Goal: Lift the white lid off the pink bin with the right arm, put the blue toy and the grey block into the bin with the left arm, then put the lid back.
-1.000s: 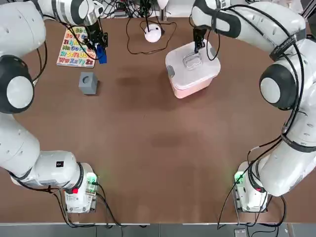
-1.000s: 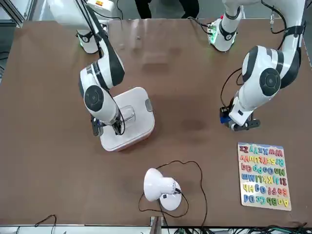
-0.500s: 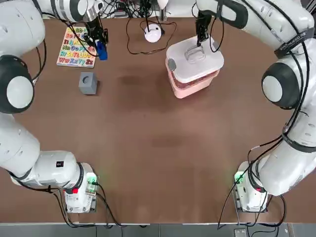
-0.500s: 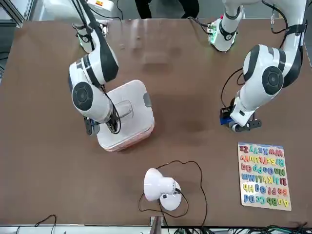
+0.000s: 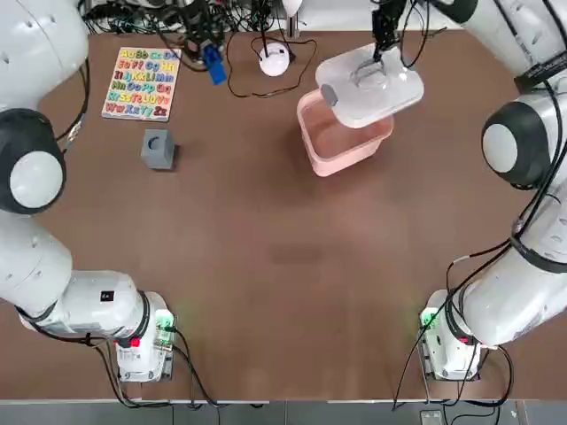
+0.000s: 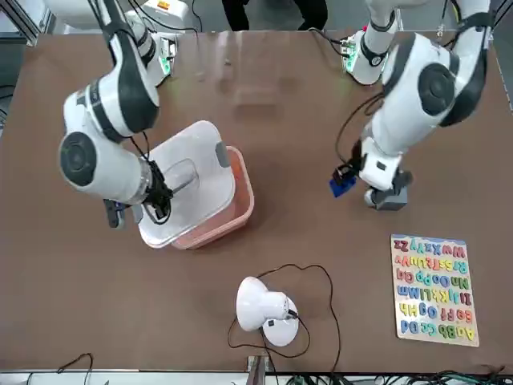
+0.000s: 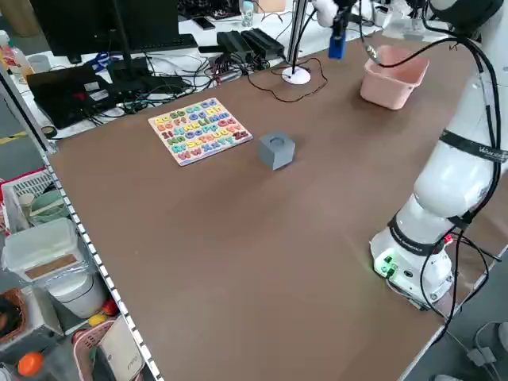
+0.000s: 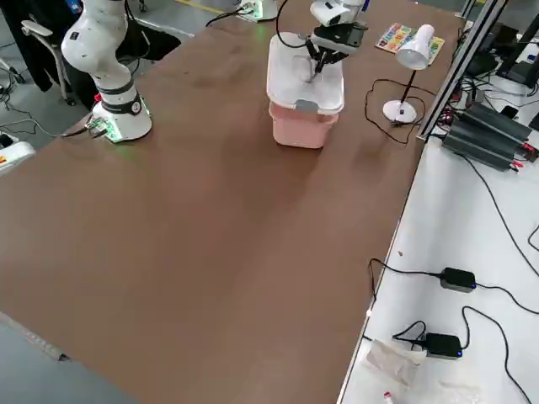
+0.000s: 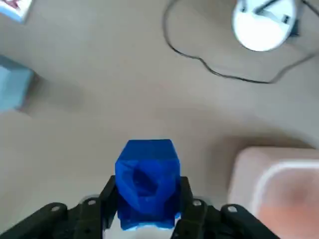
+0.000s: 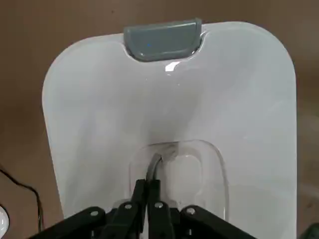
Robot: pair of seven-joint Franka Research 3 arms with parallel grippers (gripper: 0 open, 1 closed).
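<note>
— Where is the white lid (image 5: 370,86)?

— Upper right of the top view, raised above the pink bin (image 5: 341,142), the right end effector (image 10: 152,191) pinched on its recessed handle.

— And the blue toy (image 9: 147,174)?

— Clamped in the left end effector (image 9: 146,199); likely light, rigid, easily carried. The grey block (image 5: 158,148) waits on the worktop.

The top camera is looking straight down on the whole tabletop (image 5: 266,266), arm bases at its near edge. The front camera is facing them from the far edge, sharing the pink bin (image 6: 236,212) and the alphabet puzzle (image 6: 433,289). The left side camera is looking diagonally across from the left edge, the right side one from the right edge; both are catching the bin. Each wrist camera is hanging close above the tabletop, showing only a small patch.
</note>
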